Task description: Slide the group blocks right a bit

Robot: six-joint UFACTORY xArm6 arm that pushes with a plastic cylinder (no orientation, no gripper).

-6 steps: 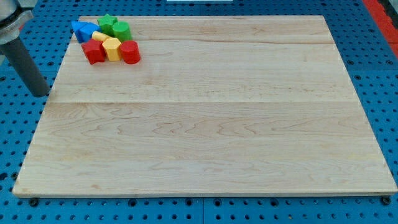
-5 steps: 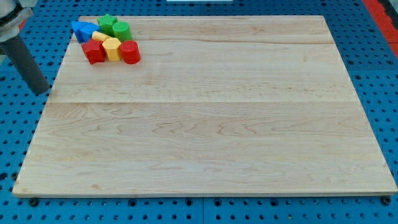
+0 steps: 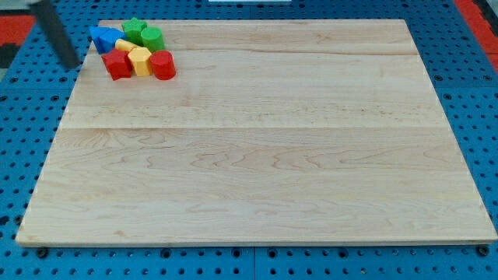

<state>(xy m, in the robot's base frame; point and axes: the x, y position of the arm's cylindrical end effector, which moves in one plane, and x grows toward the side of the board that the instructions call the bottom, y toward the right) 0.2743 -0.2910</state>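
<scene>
A tight cluster of blocks sits at the top left corner of the wooden board (image 3: 257, 155). It holds a blue block (image 3: 103, 37), a green star-shaped block (image 3: 135, 29), a green round block (image 3: 152, 37), a yellow block (image 3: 140, 59), a second yellow block (image 3: 124, 46) behind it, a red block (image 3: 117, 65) and a red round block (image 3: 163, 65). My tip (image 3: 72, 64) is off the board's left edge, left of the red block and a little below the blue block, touching none of them.
The board lies on a blue perforated base (image 3: 23, 140) that surrounds it. A red surface (image 3: 15, 31) shows at the view's top left and another at the top right (image 3: 478, 12).
My rod has moved up the view and slightly right, from beside the board's left edge lower down to level with the block cluster. The blocks have not moved.
</scene>
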